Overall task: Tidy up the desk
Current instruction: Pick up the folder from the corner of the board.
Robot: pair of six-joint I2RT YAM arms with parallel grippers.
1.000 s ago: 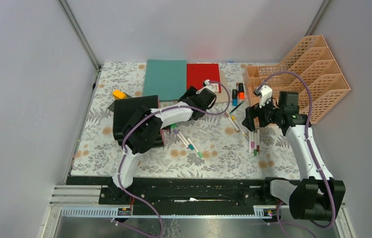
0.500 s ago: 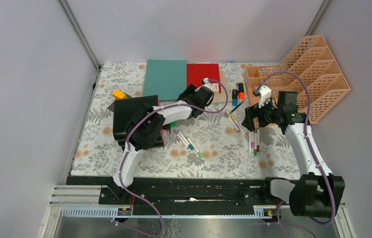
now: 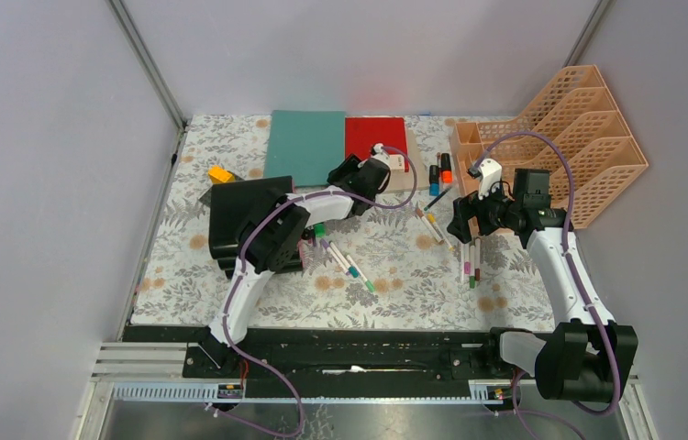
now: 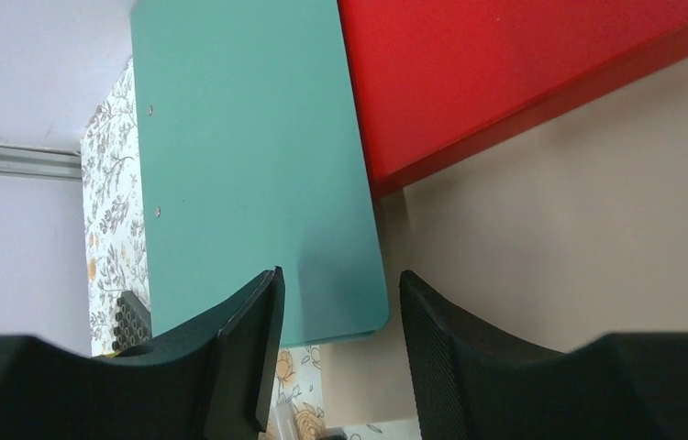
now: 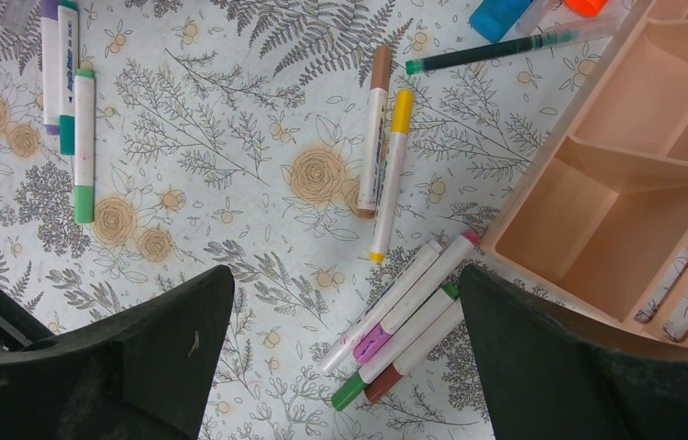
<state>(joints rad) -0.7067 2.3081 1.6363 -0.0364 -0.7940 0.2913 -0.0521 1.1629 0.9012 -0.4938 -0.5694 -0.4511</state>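
Two arms work opposite halves of the counter [image 3: 395,284], its leaf-printed cloth running from the black rail [image 3: 340,353] to the far wall. At the far edge the left gripper [image 4: 336,293] hangs low, its jaws partly apart with nothing between them. Through the gap show the near corner of the teal folder [image 4: 249,156] and a beige book [image 4: 560,238] lying under the red folder [image 4: 496,64]. It is probably lining up to square that stack, though I cannot tell which item it means to take. Near the right edge the right gripper [image 5: 345,275] hovers empty and spread wide over a bundle of four markers [image 5: 405,302] lying just beside the organiser [image 3: 565,137]. The organiser's open compartments look like the obvious home for them, which would explain the pose. More markers lie loose: a brown and yellow pair [image 5: 374,137], and a group toward the middle of the counter [image 3: 349,266]. A black case [image 3: 244,215] sits toward the left edge, partly under the left arm. Sorting looks early, since most pens are on the cloth
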